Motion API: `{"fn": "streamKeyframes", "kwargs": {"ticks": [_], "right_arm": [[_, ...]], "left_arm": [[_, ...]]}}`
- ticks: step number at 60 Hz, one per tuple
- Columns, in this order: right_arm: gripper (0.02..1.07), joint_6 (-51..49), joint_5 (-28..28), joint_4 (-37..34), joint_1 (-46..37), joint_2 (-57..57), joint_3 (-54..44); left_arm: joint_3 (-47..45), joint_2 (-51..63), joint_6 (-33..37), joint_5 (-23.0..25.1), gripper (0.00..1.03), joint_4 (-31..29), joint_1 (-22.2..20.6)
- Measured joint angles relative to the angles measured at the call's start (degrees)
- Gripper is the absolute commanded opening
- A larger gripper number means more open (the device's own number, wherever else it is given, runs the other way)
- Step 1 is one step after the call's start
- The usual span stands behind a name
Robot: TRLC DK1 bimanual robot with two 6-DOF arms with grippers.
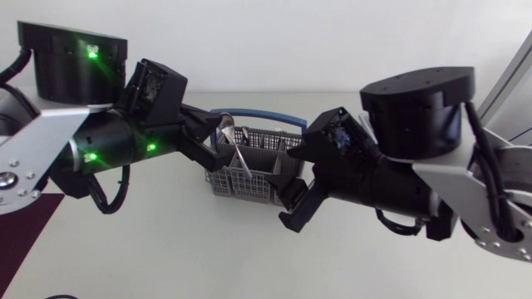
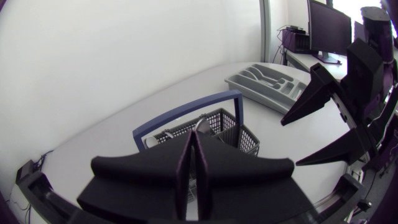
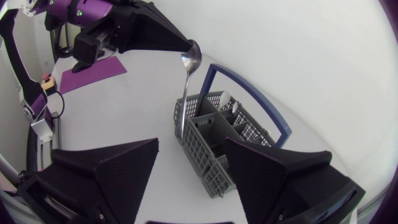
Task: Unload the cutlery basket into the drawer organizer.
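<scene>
The table (image 1: pixel 166 249) carries everything, and the left arm (image 1: pixel 83 141) and right arm (image 1: pixel 416 183) meet over its middle. The drawer organizer (image 2: pixel 267 87) lies well ahead of the left gripper (image 3: pixel 183 42) and past the basket, its compartments showing nothing in them. That suggests unloading has barely begun.

The cutlery basket (image 1: pixel 245 187) sits just under and ahead of both sets of jaws, its blue handle (image 1: pixel 258 114) upright. The left jaws are pinched together on the bowl of a spoon (image 3: pixel 185 93), so the shaft hangs straight down below them. That looks like a sensible hold for drawing the spoon up out of a narrow slot. Its lower end seems level with the basket's rim, though I cannot tell whether it has cleared the compartment.

The right gripper (image 3: pixel 191 142) hovers with jaws spread wide and nothing between them, the basket directly ahead. It looks placed for a handover or the next pick. More cutlery (image 3: pixel 225 101) stands in the far compartments.
</scene>
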Motion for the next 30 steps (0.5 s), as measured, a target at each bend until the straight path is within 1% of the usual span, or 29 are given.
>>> {"fn": "streamKeyframes", "kwargs": {"ticks": [4, 9, 19, 23, 30], "right_arm": [[0.75, 0.0, 0.2, 0.0, 0.0, 2.7, 2.2], [0.70, 0.0, 0.1, 0.2, -0.1, 6.2, 5.2], [0.69, 0.4, -0.1, 1.1, -1.2, 12.7, 10.6], [0.66, 0.4, -0.5, 1.4, -1.6, 14.6, 12.1], [0.65, 0.9, -1.0, 1.7, -2.1, 17.3, 13.9]], "left_arm": [[0.8, 1.4, -0.5, 0.0, 0.03, -0.1, -0.2], [1.4, 2.8, -1.3, 0.0, 0.03, -0.2, -0.2], [2.0, 4.0, -2.8, 0.0, 0.03, -0.2, -0.2], [2.5, 4.3, -3.2, 0.0, 0.03, -0.5, -0.1], [3.0, 4.5, -4.4, 0.0, 0.03, -0.9, 0.8]]}}
